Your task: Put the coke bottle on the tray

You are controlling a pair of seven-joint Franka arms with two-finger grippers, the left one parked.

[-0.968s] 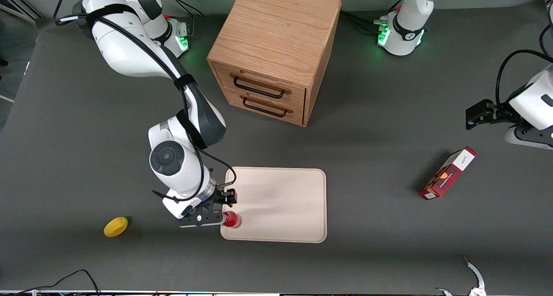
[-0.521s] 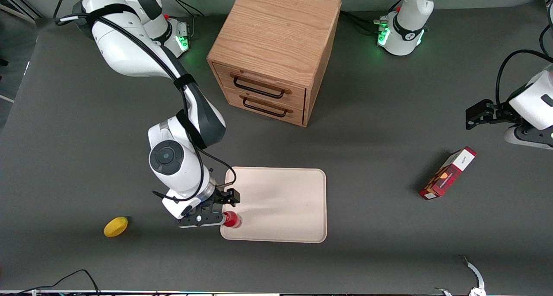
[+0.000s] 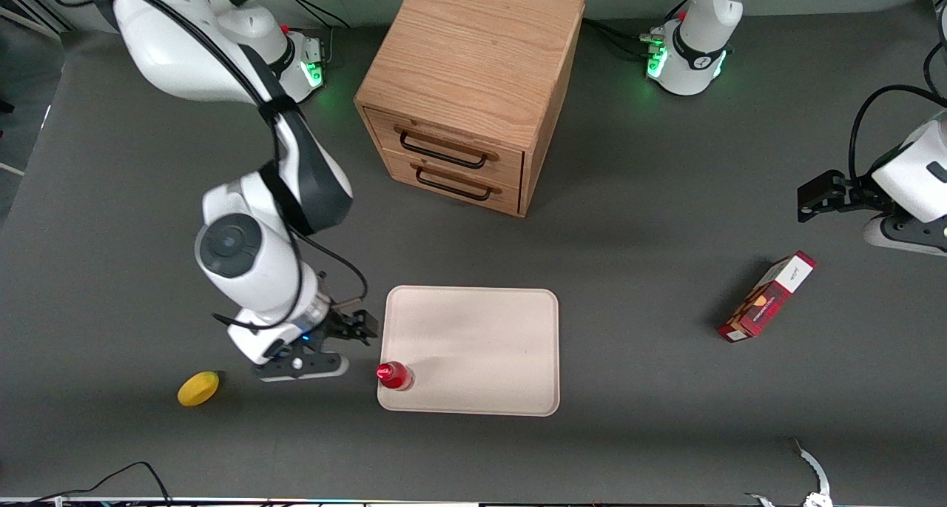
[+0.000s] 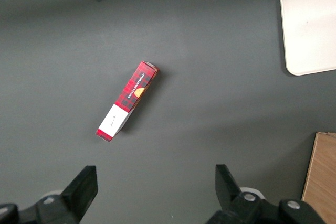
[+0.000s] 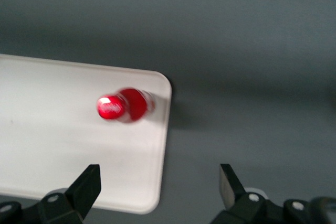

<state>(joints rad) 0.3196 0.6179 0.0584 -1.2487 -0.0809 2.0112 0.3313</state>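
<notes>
On your worktop (image 3: 148, 270), the lemon (image 3: 198, 388) lies toward the working arm's end. Just beside it, a little farther from the front camera, you see the tool (image 3: 348, 344) hanging above bare worktop, its fingers (image 5: 86, 184) spread wide apart and holding nothing. Next comes the coke bottle (image 3: 394, 375), standing upright on the tray (image 3: 481, 344), in the tray's corner nearest the tool and the front camera, close to the rim. Your wrist camera shows the bottle's red cap from above, clear of both fingers. The wooden drawer cabinet (image 3: 473, 85) stands farther from the front camera than the tray. A red box (image 3: 766, 297) lies toward the parked arm's end, well apart from the tray.
</notes>
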